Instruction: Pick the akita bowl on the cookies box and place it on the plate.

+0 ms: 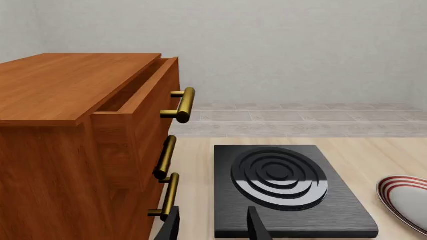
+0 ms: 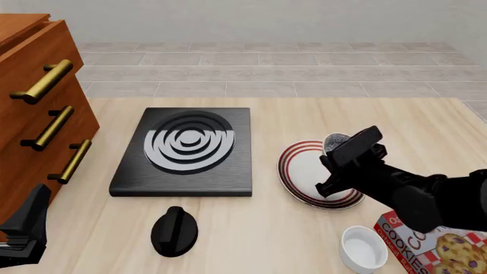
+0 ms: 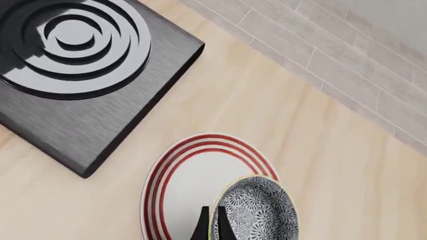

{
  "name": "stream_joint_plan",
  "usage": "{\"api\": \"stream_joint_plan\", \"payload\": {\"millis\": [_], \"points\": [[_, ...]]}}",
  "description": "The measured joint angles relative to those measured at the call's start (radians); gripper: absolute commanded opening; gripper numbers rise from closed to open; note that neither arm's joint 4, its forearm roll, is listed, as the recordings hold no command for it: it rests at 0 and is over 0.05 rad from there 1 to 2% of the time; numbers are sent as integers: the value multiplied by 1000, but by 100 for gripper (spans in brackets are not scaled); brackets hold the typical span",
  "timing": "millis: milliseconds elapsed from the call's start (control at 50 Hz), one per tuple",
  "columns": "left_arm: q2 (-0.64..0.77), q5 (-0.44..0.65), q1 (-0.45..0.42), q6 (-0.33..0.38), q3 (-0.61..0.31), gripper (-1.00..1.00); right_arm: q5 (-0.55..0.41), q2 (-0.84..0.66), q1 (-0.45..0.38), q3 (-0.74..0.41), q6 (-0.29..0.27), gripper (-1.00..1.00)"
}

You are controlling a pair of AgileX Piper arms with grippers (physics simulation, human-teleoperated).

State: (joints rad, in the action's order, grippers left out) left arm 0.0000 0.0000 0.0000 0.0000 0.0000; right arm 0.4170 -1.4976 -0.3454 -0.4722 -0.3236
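The tabletop (image 2: 304, 120) filled most of the front view, the wooden drawer cabinet (image 2: 31, 108) at far left. The black stove (image 2: 186, 151) lay centre-left, the cookies box (image 2: 434, 245) at lower right. Right of centre, the plate (image 2: 304, 168) sat under the right tool (image 3: 213, 225), pinched narrowly on the akita bowl (image 3: 257, 212) rim. The left tool (image 1: 213, 225) stood parted, holding nothing
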Motion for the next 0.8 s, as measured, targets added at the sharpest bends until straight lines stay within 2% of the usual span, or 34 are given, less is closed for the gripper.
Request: {"api": "stream_joint_plan", "payload": {"millis": [800], "points": [[0, 0, 0, 0, 0, 100, 14, -71, 10, -37, 12, -100]]}}
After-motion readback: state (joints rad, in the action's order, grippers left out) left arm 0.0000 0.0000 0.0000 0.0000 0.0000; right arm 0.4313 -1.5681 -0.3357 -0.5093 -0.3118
